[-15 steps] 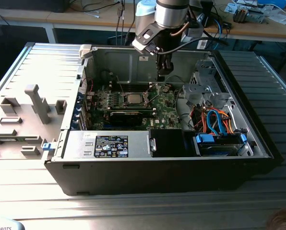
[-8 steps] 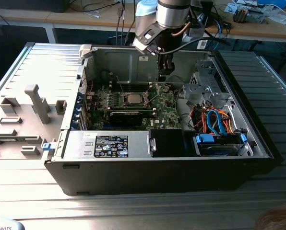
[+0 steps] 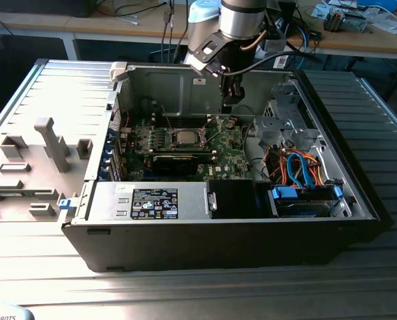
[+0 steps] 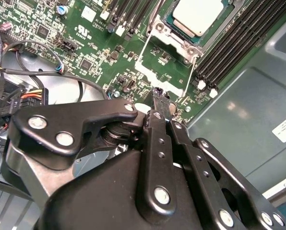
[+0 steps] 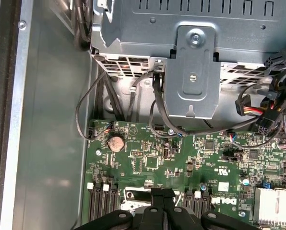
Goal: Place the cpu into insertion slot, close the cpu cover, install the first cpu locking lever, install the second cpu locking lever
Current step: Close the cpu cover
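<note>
While the cpu (image 3: 184, 137) sits in the slot (image 3: 172, 138) mid-board, the end effector (image 3: 230, 100) hangs closed and empty, near it on the exterior view's right.
The chip is light, stiff, fragile underneath, best taken by its edges; the wire levers (image 4: 144, 47) look thin and springy. In the second wrist view the cpu is cut off, and whether the cover (image 4: 163, 29) lies fully down is hard to make out.

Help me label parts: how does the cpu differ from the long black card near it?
Shape: the cpu is a small square, the black card a long narrow bar. Colour: the cpu has a silver-grey top, the black card is dark all over. Both sit on the green circuit board.
</note>
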Controlling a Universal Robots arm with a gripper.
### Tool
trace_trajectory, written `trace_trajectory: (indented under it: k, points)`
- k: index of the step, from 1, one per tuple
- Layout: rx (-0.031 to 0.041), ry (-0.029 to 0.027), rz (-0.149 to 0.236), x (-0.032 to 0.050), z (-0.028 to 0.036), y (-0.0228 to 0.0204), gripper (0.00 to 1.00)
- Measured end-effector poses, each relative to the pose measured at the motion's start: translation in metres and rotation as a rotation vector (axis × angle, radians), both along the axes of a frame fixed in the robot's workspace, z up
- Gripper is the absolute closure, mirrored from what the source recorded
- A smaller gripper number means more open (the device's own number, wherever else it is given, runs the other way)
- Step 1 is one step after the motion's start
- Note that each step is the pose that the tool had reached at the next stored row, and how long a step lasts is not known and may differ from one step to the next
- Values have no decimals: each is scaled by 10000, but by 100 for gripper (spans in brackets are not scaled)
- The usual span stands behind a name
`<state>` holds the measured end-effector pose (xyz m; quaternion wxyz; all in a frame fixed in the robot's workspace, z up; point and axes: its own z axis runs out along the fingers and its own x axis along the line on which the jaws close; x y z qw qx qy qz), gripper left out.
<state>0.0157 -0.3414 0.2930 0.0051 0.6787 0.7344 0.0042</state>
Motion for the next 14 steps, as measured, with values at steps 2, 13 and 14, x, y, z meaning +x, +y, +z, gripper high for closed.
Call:
trace_trajectory:
  k: [2, 13, 14]
  points:
    - [0, 0, -1, 11, 0, 0, 89]
    - [0, 99, 0, 159, -180, 21, 89]
    - [1, 108, 1, 172, -211, 25, 89]
